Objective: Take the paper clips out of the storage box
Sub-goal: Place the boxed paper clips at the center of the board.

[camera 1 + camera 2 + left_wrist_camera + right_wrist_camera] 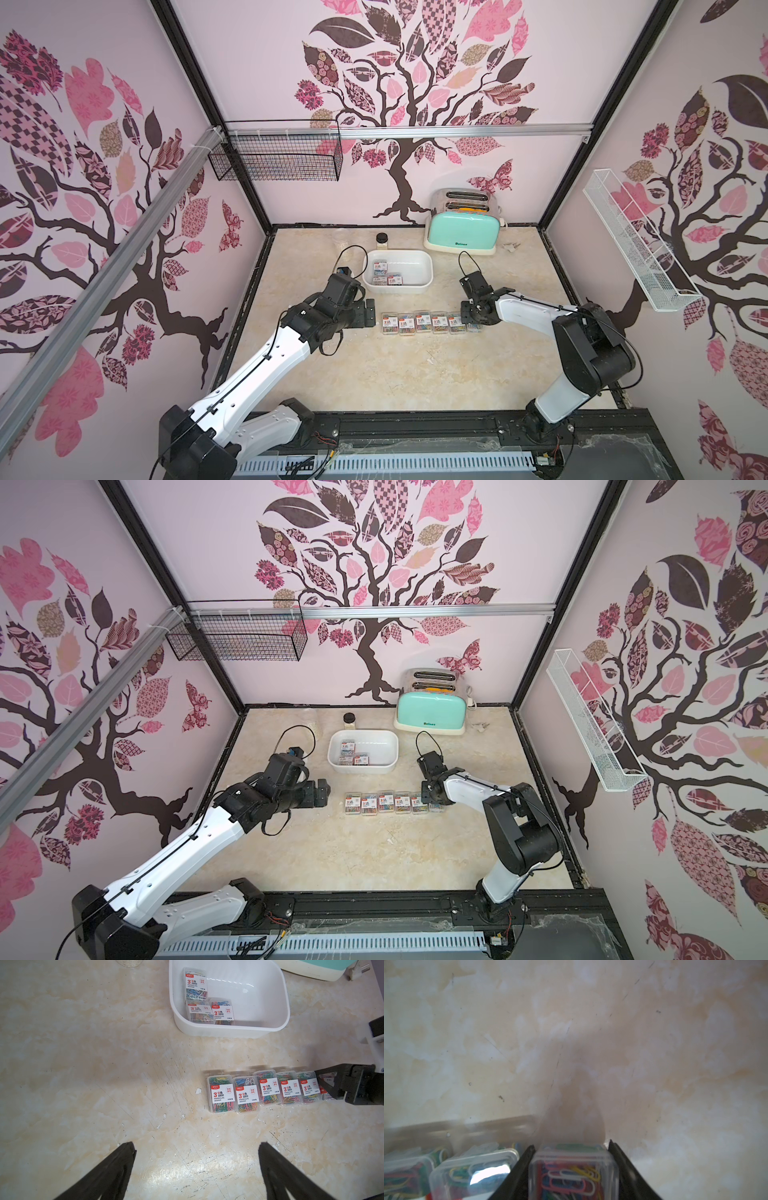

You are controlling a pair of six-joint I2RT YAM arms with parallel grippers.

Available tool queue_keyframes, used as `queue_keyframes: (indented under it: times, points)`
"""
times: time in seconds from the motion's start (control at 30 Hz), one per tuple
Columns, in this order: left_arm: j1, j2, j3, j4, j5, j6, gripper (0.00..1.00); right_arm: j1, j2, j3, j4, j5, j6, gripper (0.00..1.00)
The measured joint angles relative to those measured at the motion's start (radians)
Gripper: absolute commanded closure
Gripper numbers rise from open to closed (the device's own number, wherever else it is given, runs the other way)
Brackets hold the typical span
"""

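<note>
My right tool [571, 1145], arm stretched low, straddles the end case of the paper clips [268, 1091] rowed mid-frame on the bench [415, 374]; whether it grips, I cannot tell. My left tool [196, 1147] hovers spread wide beside the row. Three more cases lie in the storage box [399, 289] above

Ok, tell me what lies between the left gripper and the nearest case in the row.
Only bare tabletop: the left wrist view and both top views show nothing between the left gripper and the end case.
</note>
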Motion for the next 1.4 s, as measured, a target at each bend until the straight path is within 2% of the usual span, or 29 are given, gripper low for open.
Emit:
queue_keyframes:
  times: [0.13, 0.77, 1.1, 1.4]
  points:
    - [0.000, 0.001, 0.000, 0.000, 0.001, 0.000, 0.02, -0.002, 0.000, -0.003, 0.001, -0.001, 0.006, 0.35]
    - [0.000, 0.008, 0.000, 0.000, 0.009, -0.001, 0.02, -0.003, -0.017, 0.036, -0.059, -0.012, 0.018, 0.31]
    - [0.000, 0.008, 0.000, 0.001, 0.007, -0.004, 0.02, -0.026, -0.100, 0.097, -0.150, -0.006, 0.034, 0.34]
    - [0.000, 0.008, 0.000, 0.016, 0.009, -0.005, 0.02, -0.108, -0.126, 0.106, -0.248, 0.019, 0.069, 0.35]
